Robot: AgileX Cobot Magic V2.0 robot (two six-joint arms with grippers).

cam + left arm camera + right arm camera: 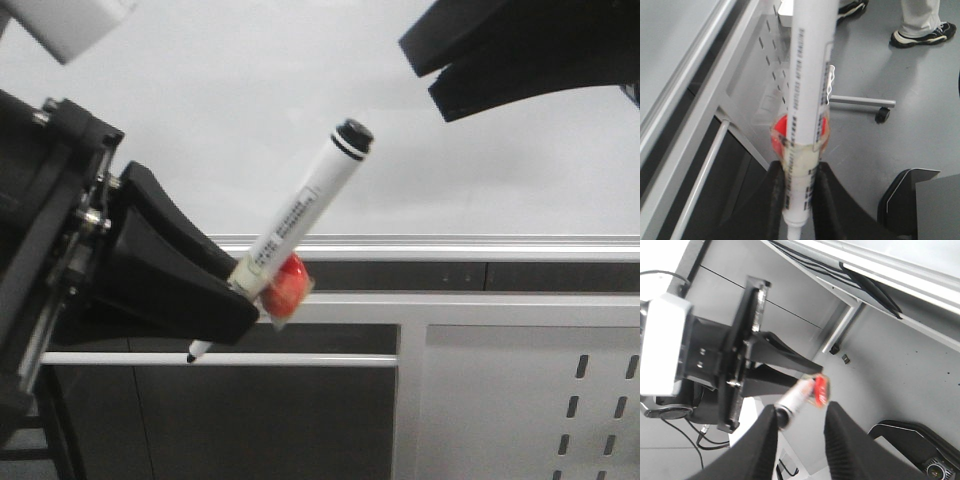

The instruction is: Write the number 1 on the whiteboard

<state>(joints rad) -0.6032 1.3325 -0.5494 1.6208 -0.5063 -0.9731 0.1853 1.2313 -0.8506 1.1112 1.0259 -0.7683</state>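
Left fingers [225, 300]: black, nearest the front camera, closed tight on the lower end of a white marker [300, 215]; the wrist view shows the barrel squeezed between both pads [827, 210].
Marker: tilted, dark cap end up and to the right, bare tip [192, 356] poking out below the grip; printed label runs along the barrel [807, 100].
Red tag [284, 283]: a red piece under clear tape, stuck to the barrel just above the grip.
Right fingers [800, 440]: parted, with nothing between them; in the front view they hang at the upper right, well apart from the marker.
Whiteboard [230, 130]: pale and glossy behind the marker, silver frame edge [450, 243] along its lower side; no ink stroke is visible on the part that shows.
White panel [520, 400]: slotted holes, below the board's frame.
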